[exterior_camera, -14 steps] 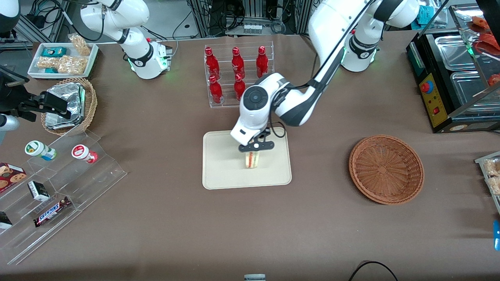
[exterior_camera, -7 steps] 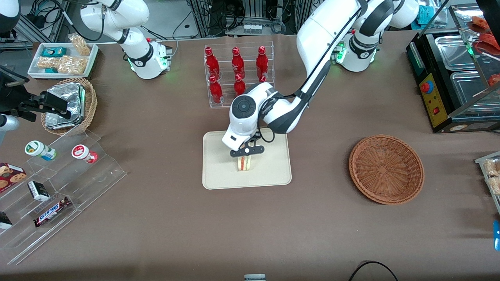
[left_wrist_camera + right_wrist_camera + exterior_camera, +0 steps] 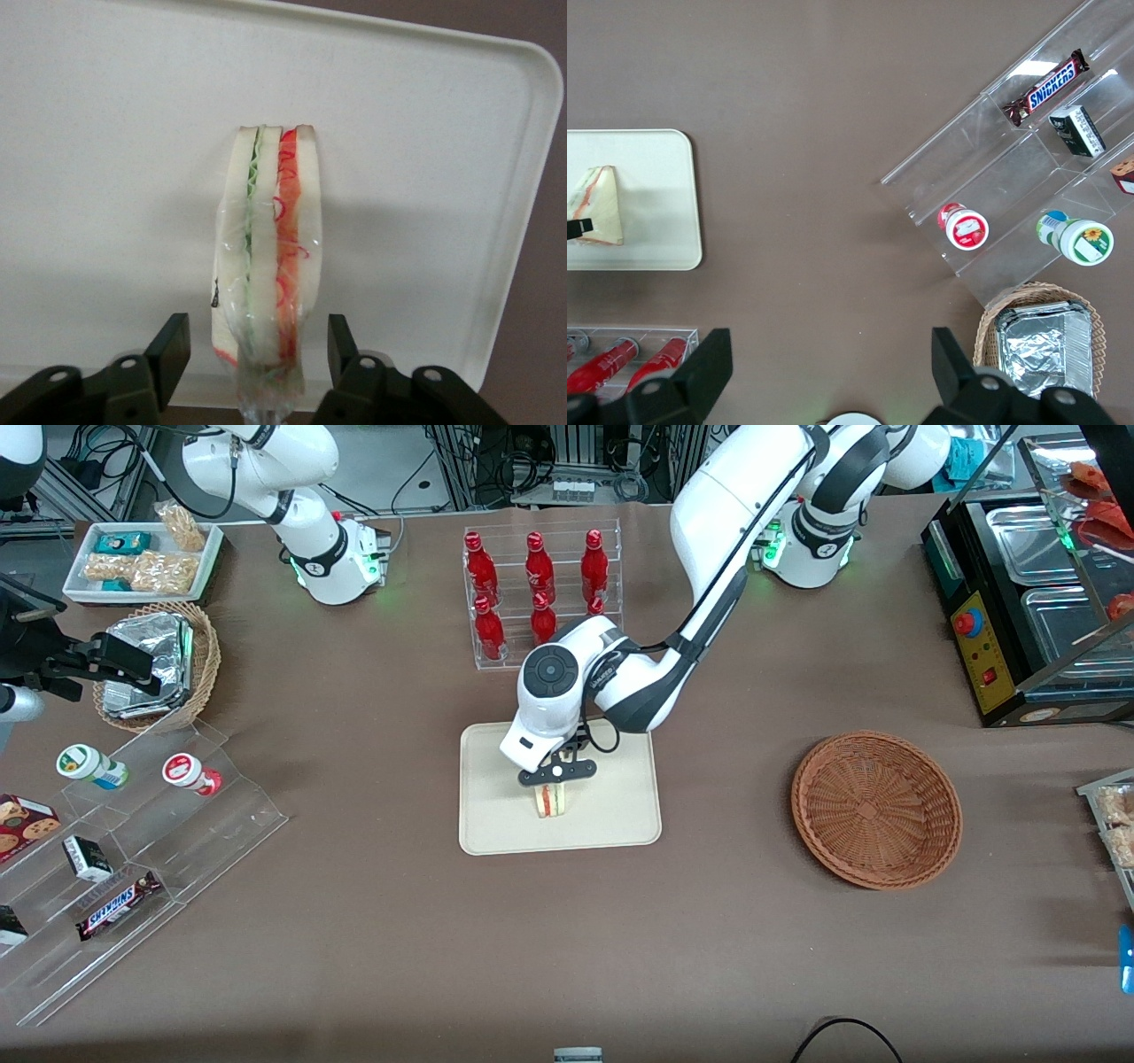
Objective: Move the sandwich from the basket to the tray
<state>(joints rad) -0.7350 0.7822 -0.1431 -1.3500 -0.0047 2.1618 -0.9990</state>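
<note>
The sandwich, a wrapped wedge with red and green filling, stands on edge on the cream tray. My left gripper hangs straight above it. In the left wrist view the sandwich rests on the tray, and my gripper straddles its near end. The fingers are open, with a gap on each side of the wrap. The reddish-brown basket lies empty toward the working arm's end. The right wrist view also shows the sandwich on the tray.
A clear rack of red bottles stands just farther from the front camera than the tray. Toward the parked arm's end are a clear stepped snack shelf, a tan basket with foil packets and a white snack tray. A black food warmer stands at the working arm's end.
My gripper and the sandwich have shifted across the tray toward the parked arm's end and a little lower. The sandwich now rests on the tray.
</note>
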